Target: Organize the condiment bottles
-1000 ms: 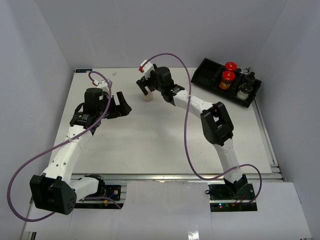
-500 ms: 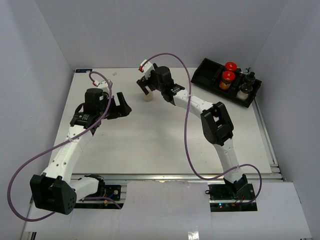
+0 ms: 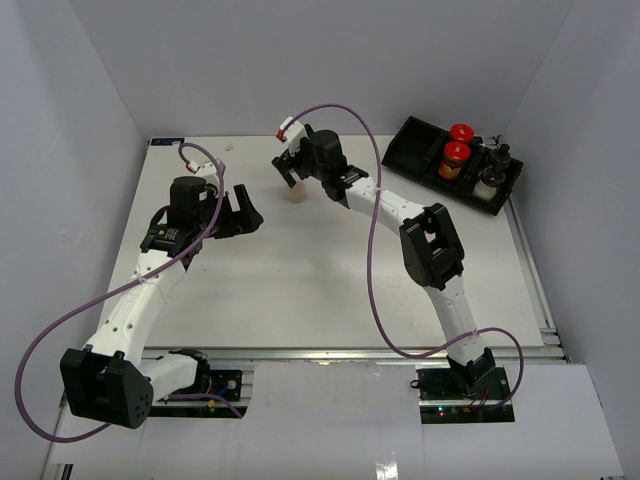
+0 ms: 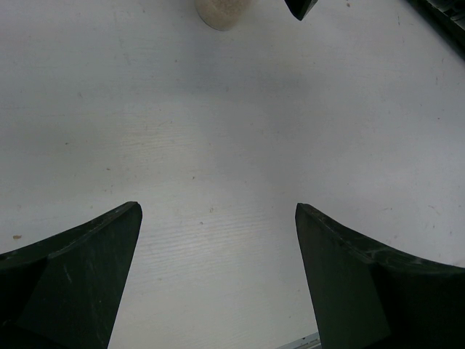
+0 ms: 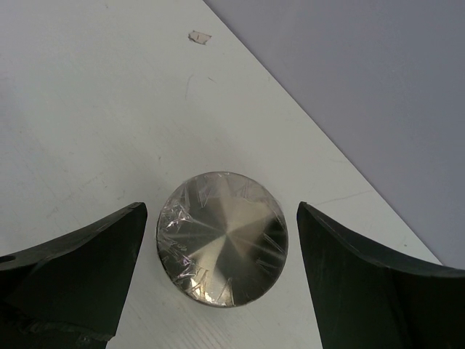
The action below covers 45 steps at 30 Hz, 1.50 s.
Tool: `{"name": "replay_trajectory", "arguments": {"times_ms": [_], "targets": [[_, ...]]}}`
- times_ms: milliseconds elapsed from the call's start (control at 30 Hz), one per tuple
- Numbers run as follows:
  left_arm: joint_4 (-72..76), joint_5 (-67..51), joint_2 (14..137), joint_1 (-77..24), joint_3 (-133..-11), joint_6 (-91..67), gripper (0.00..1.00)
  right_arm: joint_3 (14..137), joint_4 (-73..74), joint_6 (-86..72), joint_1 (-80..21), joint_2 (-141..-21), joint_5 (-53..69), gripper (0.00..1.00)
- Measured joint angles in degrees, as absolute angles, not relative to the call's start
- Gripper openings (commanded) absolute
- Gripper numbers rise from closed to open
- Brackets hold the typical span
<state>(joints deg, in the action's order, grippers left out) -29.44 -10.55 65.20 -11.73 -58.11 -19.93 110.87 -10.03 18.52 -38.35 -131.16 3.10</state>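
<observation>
At table's [image 3: 300,280] rear, right hand [image 5: 220,214] open astride lidded jar [image 5: 221,251], seemingly unmoved; left hand [image 4: 218,211] open, empty.

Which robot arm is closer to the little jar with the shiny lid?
Right. The right end effector hovers open directly over the jar, one finger on each side. The left end effector sits farther off, to the jar's left.

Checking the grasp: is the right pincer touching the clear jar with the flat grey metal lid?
Apart: right wrist view shows table between the grey-lidded clear jar and the right pincer on both sides.
</observation>
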Motion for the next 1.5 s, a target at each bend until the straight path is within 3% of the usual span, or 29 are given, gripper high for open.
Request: {"name": "replay_trajectory", "arguments": {"times_ms": [467, 700, 800, 967, 1300, 1500], "targets": [[-28.45, -10.54, 65.47, -11.73, -57.73, -19.27, 0.98, 111.23, -9.62, 17.24, -38.23, -132.75, 3.46, 0.94], [-28.23, -10.52, 65.47, -11.73, -57.67, -19.04, 0.98, 111.21, -10.13, 16.5, -37.86, -132.75, 4.85, 0.46], [-28.25, -10.52, 65.47, -11.73, -57.67, -18.96, 0.98, 111.1, -10.36, 16.29, -37.6, -132.75, 5.46, 0.35], [-28.23, -10.52, 65.47, -11.73, -57.67, -18.94, 0.98, 110.58, -11.11, 15.9, -37.22, -132.73, 6.22, 0.08], [-28.46, -10.52, 65.47, -11.73, -57.69, -18.96, 0.98, 105.2, -8.31, 15.07, -34.73, -127.58, 6.33, 0.08], [-28.69, -10.63, 65.47, -11.73, -57.69, -19.35, 0.98, 96.91, -5.93, 14.35, -28.95, -117.17, 6.57, 0.08]]}}
